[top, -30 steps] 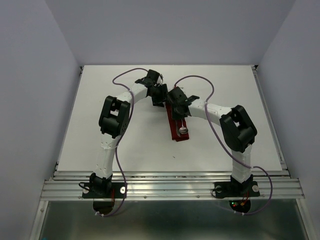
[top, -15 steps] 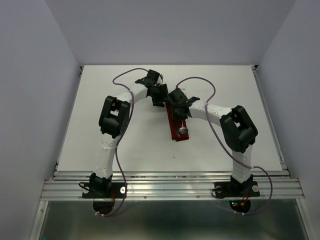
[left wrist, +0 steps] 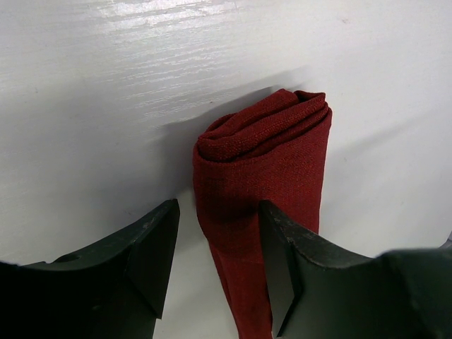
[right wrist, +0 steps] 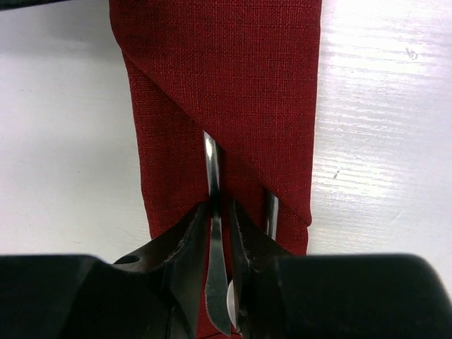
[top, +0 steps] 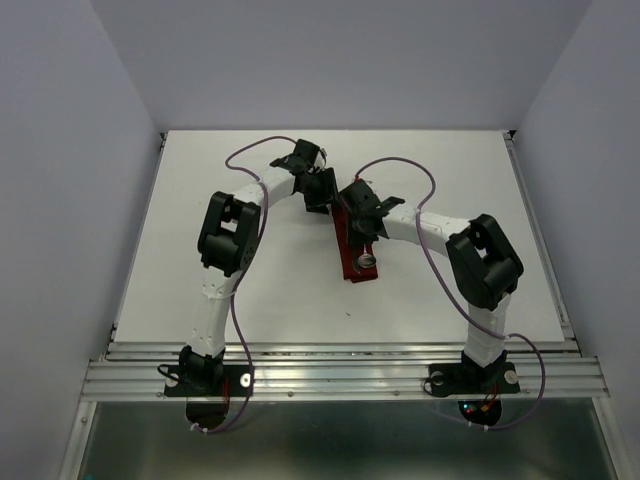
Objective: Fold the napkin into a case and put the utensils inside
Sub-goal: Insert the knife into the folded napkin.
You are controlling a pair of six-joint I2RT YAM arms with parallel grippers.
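Insertion stage: right gripper (right wrist: 217, 212) astride a slim silver utensil (right wrist: 210, 169) seated in the case (right wrist: 226, 85).
The claw's tips stand narrowly apart on either side of the handle; whether they pinch it cannot be told. Ahead of the claw the utensil runs under the diagonal fold of the dark red cloth, and a second silver handle (right wrist: 272, 212) sits just to the claw's right in the same pocket. Beyond, the left gripper (left wrist: 217, 208) stands partly open and empty astride the case's folded far end. I judge this a steadying post against sliding.
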